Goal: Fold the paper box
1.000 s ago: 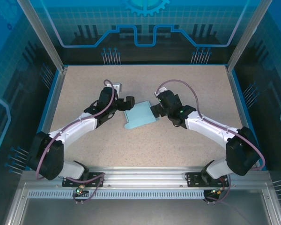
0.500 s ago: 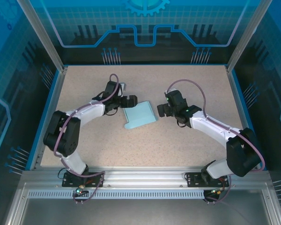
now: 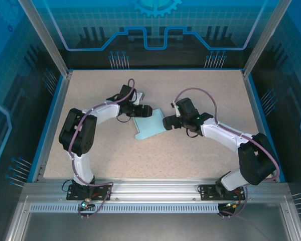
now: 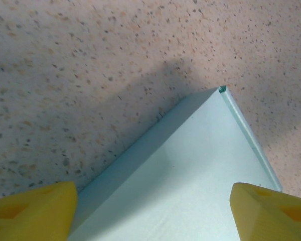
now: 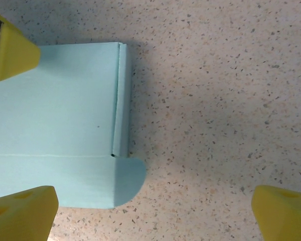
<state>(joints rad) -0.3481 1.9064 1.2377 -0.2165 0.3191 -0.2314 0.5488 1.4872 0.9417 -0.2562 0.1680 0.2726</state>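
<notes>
Surroundings: a speckled beige bench (image 3: pixel 90 85) inside an enclosure with blue walls; the two arms reach in from the lower edge of the top view.
Box, place: the paper box (image 3: pixel 149 126) lies flat on the bench, a little above the centre of the top view, between the two hands.
Box, shape: pale blue thin card. In the right wrist view it (image 5: pixel 55 135) takes the left part of the frame, with a narrow strip (image 5: pixel 121 100) folded along its right edge, a fine crease running across, and a rounded tab (image 5: pixel 129 182) below the strip. In the left wrist view one corner (image 4: pixel 190 175) points to the upper right.
Handling: I judge it very light, smooth and easy to push over the bench; it should bend easily at the creases and dent if it is pinched hard.
Where to hold: probably at a free edge or flap near a crease, while the other hand presses the flat panel down.
Left hand: the left hand (image 3: pixel 144 111) is at the upper left edge of the box; its yellow fingers (image 4: pixel 30 211) stand wide apart over the corner and grip nothing.
Right hand: the right hand (image 3: pixel 166 122) is at the right edge of the box, spread fully and empty.
</notes>
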